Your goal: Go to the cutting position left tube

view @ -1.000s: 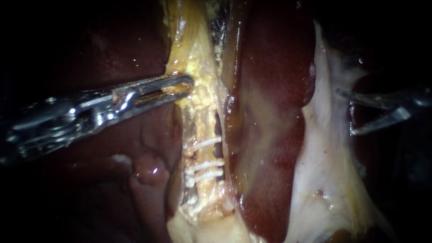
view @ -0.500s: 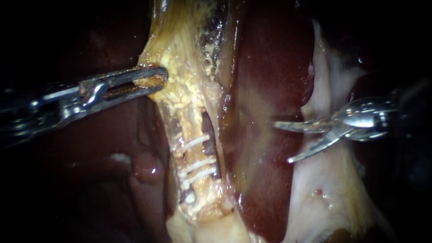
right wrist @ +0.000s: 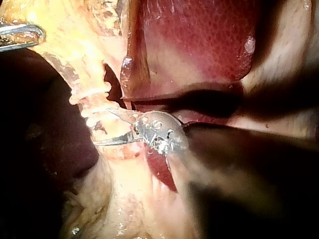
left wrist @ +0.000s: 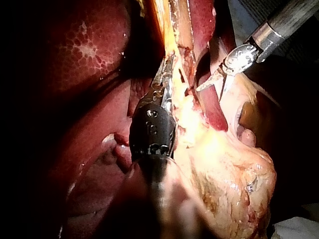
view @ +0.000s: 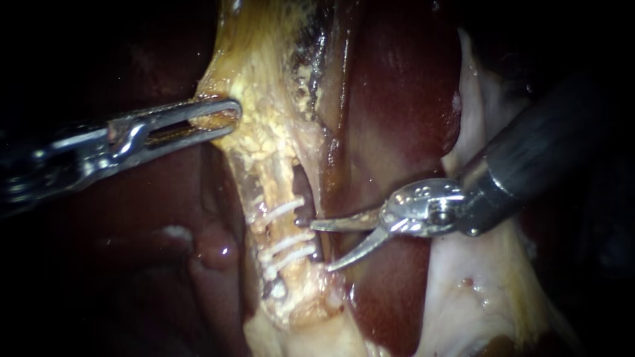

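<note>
Evidently soft and slippery, the clipped tube (view: 272,188) is best met between its clips (view: 290,242); left pincer (view: 230,114) clamped on its fatty tissue (view: 264,142), right pincer (view: 320,248) apart beside it

Endoscope faces the clipped tube (view: 284,228) closely (both wrist views share it).

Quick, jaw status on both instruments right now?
Left instrument: jaws shut on the yellow tissue above the clips.
Right instrument: jaws open, holding nothing, tips beside the clips.
</note>
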You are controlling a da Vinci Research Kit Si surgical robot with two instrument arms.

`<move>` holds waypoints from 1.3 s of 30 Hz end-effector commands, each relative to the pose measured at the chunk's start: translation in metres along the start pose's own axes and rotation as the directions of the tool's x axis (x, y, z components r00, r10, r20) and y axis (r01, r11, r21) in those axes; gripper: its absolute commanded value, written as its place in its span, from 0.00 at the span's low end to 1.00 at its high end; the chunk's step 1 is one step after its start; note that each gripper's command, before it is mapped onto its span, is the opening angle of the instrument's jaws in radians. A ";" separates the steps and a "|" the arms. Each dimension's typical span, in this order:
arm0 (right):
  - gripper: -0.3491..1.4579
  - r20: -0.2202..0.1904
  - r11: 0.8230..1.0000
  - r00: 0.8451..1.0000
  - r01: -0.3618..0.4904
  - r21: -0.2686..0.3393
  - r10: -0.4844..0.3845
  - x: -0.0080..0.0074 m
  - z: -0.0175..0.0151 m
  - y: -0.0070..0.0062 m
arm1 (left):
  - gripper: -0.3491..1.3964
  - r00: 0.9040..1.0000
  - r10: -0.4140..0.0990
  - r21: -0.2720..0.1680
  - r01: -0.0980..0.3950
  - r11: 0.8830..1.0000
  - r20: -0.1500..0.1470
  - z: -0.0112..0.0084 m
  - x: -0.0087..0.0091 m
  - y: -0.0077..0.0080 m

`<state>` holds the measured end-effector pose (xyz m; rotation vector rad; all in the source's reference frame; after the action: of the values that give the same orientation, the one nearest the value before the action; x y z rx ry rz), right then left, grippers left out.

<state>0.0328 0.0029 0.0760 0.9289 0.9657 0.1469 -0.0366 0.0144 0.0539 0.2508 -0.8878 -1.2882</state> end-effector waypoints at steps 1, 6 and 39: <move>0.89 0.000 1.000 1.000 -0.011 0.000 0.011 -0.0002 0.0001 0.0004 | 0.00 1.000 0.006 -0.002 -0.006 1.000 0.000 0.0000 0.0000 -0.0001; 0.89 0.000 1.000 1.000 -0.021 -0.007 0.021 -0.0008 0.0011 0.0018 | 0.00 1.000 0.005 -0.002 -0.005 1.000 0.003 -0.0001 0.0000 -0.0003; 0.84 -0.153 0.989 0.988 0.012 0.149 0.011 0.0011 0.0053 0.0030 | 0.00 1.000 0.005 -0.003 -0.005 1.000 0.004 -0.0001 0.0000 -0.0003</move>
<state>0.0385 0.0021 0.0786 1.0732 1.1374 0.1450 -0.0367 0.0143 0.0536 0.2424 -0.8882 -1.2866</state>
